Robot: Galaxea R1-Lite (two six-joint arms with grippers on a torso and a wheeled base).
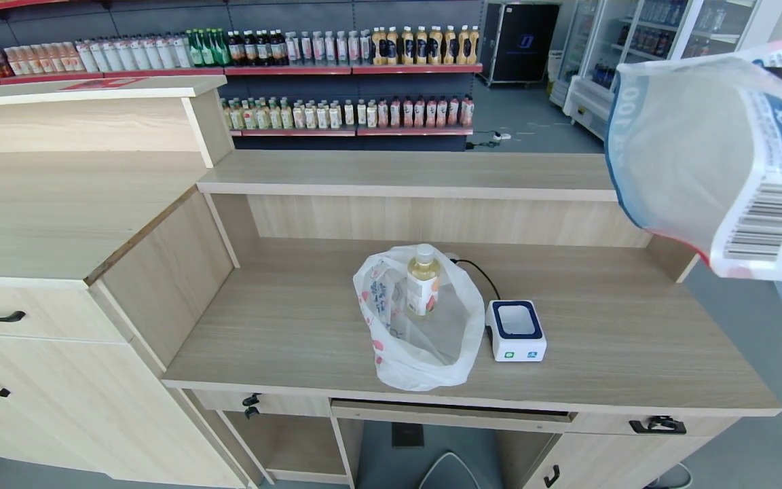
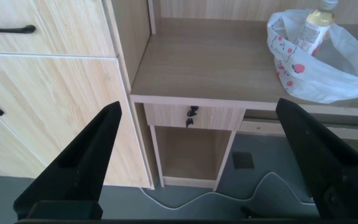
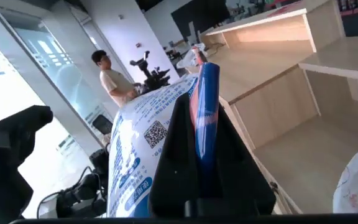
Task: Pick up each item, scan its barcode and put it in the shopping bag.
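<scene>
While the right wrist view looks along the fingers, I can see my right gripper (image 3: pixel 205 109) clamped on the seamed edge of the packet (image 3: pixel 135 168), a white pouch with blue print. That view gives me a square code on its face. The head view gives me the other side, partly translucent, with a barcode strip near the lower corner; I leave the small lettering unread. The packet hangs high at my right, well above the counter (image 1: pixel 635 339) and touching nothing else. On the counter the shopping bag (image 1: pixel 391 353) stands open, white with red spots, and a bottle (image 1: pixel 423 285) of pale yellow drink stands upright inside it. Just beside the bag, on its right, sits the scanner (image 1: pixel 515 329), white with a dark blue frame round its window, and a black cable (image 1: pixel 476 268) runs behind it. The left wrist view shows my left gripper (image 2: pixel 199 106) spread wide and holding nothing, low before the counter's left end, near the cabinet (image 2: pixel 55 93) with black handles.
</scene>
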